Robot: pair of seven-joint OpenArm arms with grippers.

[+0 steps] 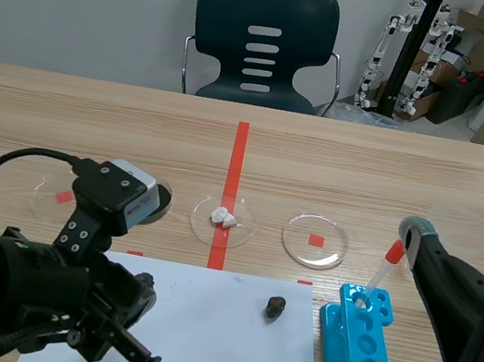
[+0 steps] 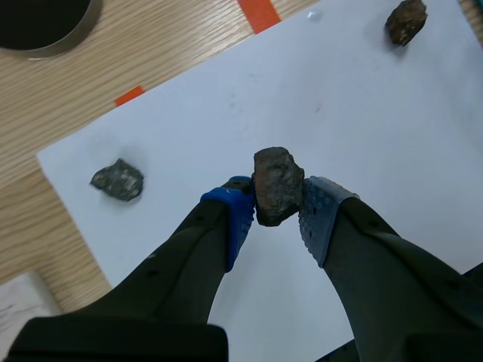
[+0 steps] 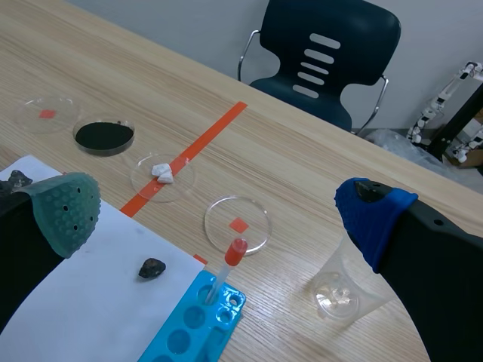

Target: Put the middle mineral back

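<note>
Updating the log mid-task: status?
Left end effector shut on the brown mineral, over the white paper. Right end effector open, holding nothing. Grey mineral and dark mineral lie aside.

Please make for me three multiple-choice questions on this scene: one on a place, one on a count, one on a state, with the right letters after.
1. Where do the small white lumps lie?
A. inside the clear round dish on the red tape line
B. beside it
C. under it

2. How many rough dark stones lie loose on the white paper sheet?
A. none
B. two
C. five

3. How is the left gripper?
A. open
B. shut on nothing
C. shut on the rough brown stone

1 A: the lumps rest within the dish's rim.
2 B: the left wrist view shows a grey stone beside the gripper and a blackish stone ahead.
3 C: the stone is pressed between both pads.
</note>
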